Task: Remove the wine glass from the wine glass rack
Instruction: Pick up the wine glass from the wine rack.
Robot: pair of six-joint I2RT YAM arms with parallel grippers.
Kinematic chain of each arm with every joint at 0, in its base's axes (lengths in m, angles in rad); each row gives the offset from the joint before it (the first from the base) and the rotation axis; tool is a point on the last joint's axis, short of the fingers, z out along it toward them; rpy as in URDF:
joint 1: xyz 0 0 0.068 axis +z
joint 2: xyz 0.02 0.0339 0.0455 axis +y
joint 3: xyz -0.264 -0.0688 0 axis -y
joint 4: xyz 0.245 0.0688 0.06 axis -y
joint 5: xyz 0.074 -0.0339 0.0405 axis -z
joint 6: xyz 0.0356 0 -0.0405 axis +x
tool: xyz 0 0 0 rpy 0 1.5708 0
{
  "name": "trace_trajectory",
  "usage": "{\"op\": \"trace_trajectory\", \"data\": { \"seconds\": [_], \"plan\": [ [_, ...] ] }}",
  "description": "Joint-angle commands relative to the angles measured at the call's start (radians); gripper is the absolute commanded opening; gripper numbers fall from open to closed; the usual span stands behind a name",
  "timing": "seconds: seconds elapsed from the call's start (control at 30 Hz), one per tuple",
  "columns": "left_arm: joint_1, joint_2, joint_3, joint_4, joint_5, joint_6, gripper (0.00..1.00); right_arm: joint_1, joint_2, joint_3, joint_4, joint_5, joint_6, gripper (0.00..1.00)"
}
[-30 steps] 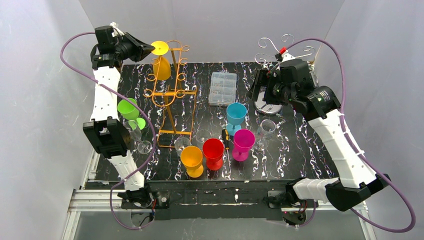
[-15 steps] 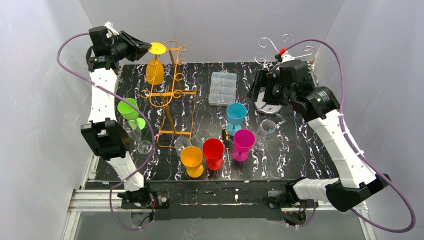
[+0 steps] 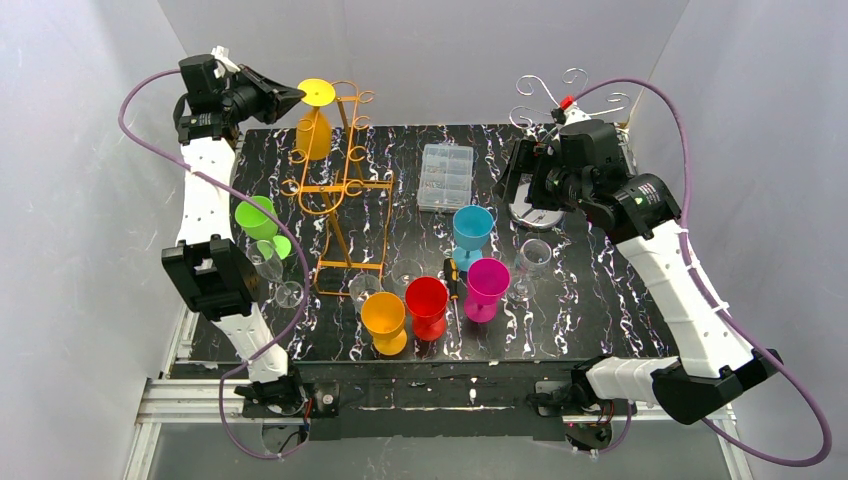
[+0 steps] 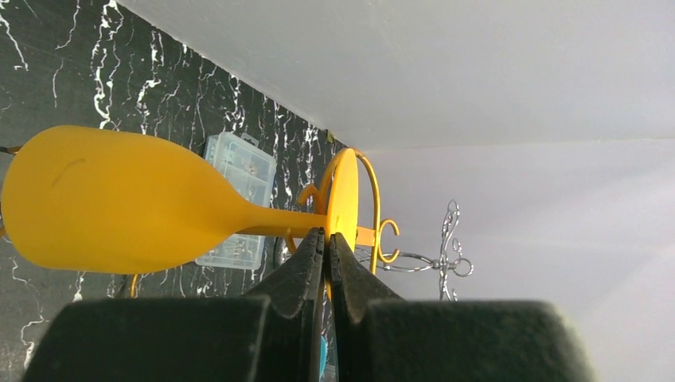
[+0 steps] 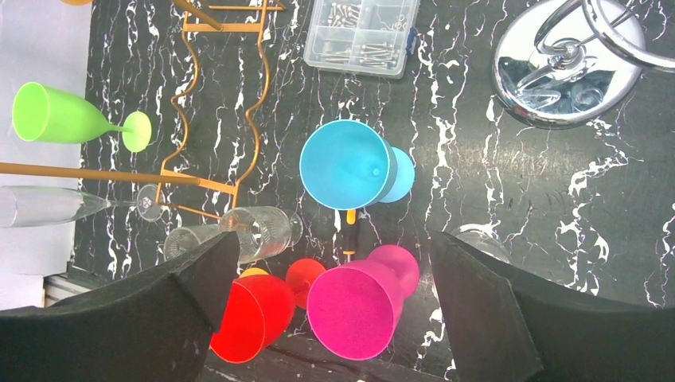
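white walls closed in a black, white-veined table (image 3: 590,250), and high at its far left corner the left gripper (image 4: 326,240) was clenched, its two dark fingers pressed together with no gap showing. the tips sat against the lower edge of the round foot (image 4: 344,199) of the yellow wine glass (image 4: 119,199); whether they pinched that rim could not be told. the glass hung upside down at the top of the orange wire rack (image 3: 345,190), foot up and bowl pointing down toward the table, its stem lying in the rack's upper hook. left of the rack a green glass (image 3: 257,217) and a clear glass (image 5: 40,205) stood on the table. beyond the rack a clear plastic parts box (image 3: 446,176) lay flat. on the other side the right gripper (image 5: 334,259) was released, jaws spread wide, holding nothing, hovering above a blue cup (image 5: 346,163), a magenta cup (image 5: 354,306) and a red cup (image 5: 251,314). an orange cup (image 3: 384,315) stood just left of the red one, near the front. a silver rack on a chrome base (image 5: 565,68) stood at the far right.
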Motion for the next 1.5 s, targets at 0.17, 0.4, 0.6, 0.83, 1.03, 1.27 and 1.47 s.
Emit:
{"op": "trace_trajectory", "data": {
  "seconds": [0.17,0.4,0.6,0.83,1.03,1.27,1.47],
  "plan": [
    [0.027,-0.100,-0.004,0.057,0.032,-0.037,0.00,0.004,-0.027,-0.004,0.039,0.012,0.008,0.98],
    [0.049,-0.115,-0.012,0.060,0.026,-0.040,0.00,0.004,-0.022,-0.003,0.038,0.005,0.007,0.98],
    [0.059,-0.101,-0.003,0.069,0.022,-0.018,0.00,0.004,-0.021,-0.006,0.047,-0.015,0.005,0.98],
    [0.060,-0.065,-0.015,0.133,0.030,-0.039,0.00,0.004,-0.034,-0.006,0.041,-0.022,0.005,0.98],
    [0.059,-0.068,-0.042,0.149,0.023,-0.039,0.00,0.004,-0.042,-0.010,0.041,-0.028,0.009,0.99],
    [0.059,-0.074,-0.061,0.159,0.017,-0.034,0.00,0.004,-0.053,-0.017,0.046,-0.040,0.013,0.98],
    [0.061,-0.069,-0.039,0.121,-0.009,-0.012,0.00,0.004,-0.057,-0.015,0.042,-0.043,0.015,0.99]
  ]
}}
